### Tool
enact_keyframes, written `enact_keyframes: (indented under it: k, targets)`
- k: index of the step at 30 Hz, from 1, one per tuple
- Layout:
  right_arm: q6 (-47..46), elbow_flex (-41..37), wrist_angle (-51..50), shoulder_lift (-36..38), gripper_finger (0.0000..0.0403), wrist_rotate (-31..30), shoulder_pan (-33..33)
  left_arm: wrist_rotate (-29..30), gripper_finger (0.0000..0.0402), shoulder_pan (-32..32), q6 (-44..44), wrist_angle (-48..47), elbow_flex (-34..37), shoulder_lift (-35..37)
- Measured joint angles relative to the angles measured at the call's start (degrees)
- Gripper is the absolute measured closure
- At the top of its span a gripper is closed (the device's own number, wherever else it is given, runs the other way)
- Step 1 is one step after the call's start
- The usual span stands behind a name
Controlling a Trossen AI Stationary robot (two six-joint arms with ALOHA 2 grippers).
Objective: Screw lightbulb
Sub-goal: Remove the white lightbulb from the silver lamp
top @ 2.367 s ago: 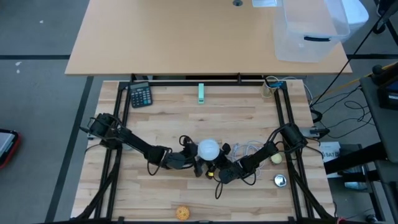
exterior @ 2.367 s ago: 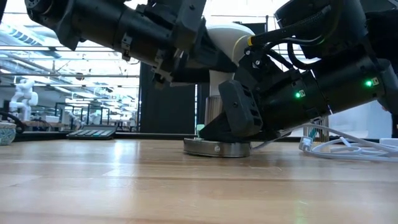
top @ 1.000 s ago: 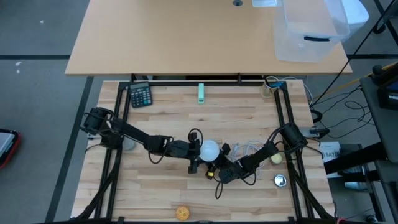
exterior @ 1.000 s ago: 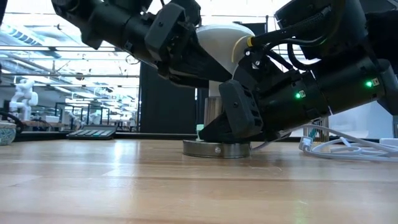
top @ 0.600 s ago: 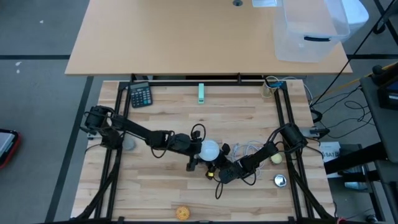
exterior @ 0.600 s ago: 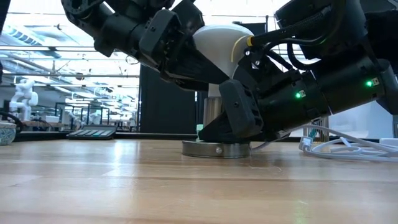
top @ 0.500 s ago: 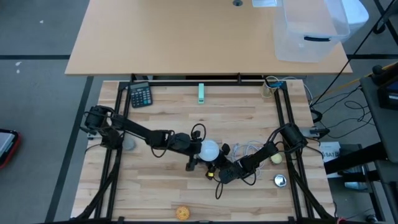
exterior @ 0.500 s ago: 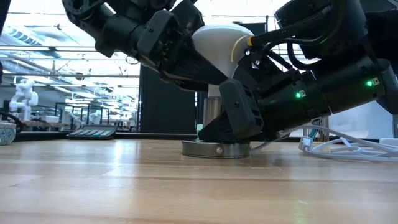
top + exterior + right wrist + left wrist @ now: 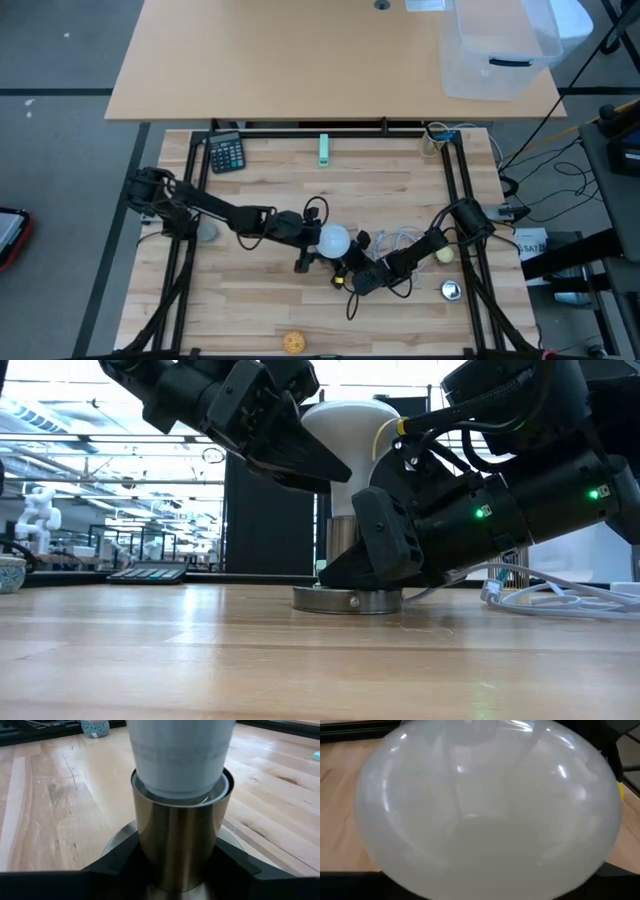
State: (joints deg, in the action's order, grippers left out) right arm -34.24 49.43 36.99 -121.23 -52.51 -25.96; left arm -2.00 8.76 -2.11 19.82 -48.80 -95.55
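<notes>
The white lightbulb [image 9: 333,240] stands upright at the table's middle, its narrow end down in a metal socket [image 9: 177,835] on a round metal base [image 9: 345,598]. My left gripper [image 9: 318,240] reaches in from the table's left and is open around the bulb's globe [image 9: 485,805], which fills the left wrist view. My right gripper [image 9: 345,265] comes in low from the right and is shut on the socket's cylinder below the bulb. My left gripper has the bulb's round globe [image 9: 320,430] between its two open fingers, one on the far side and one on the near side. It comes from the table's left, slanting slightly down. The bulb stands upright in the socket. Any touching spots are hidden by the globe. My right gripper pinches the socket's metal cylinder [image 9: 150,855] low down, one finger [image 9: 112,867] on each side. The fingers come nearly level from the table's right and near side. The socket stands upright with its base flat on the table.
A calculator [image 9: 226,153] and a green piece [image 9: 324,149] lie near the far edge. A white cable [image 9: 400,238], a yellowish ball [image 9: 444,255] and a small metal piece [image 9: 450,290] lie at the right. An orange ball [image 9: 292,342] sits at the near edge and a grey disc [image 9: 206,232] at the left.
My left gripper has swung slightly toward the table's far-left around the globe, rolling somewhat. More of the globe's left side now shows in the low view. The bulb stays upright in the socket.
</notes>
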Motion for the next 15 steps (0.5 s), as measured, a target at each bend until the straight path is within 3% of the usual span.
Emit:
enact_keyframes:
  k: [15]
  targets:
    - [0.00, -0.02, -0.01, 0.00, 0.0220, 0.02, 0.00, -0.95, 0.0129, -0.18, -1.84, -1.46, -0.02, 0.81]
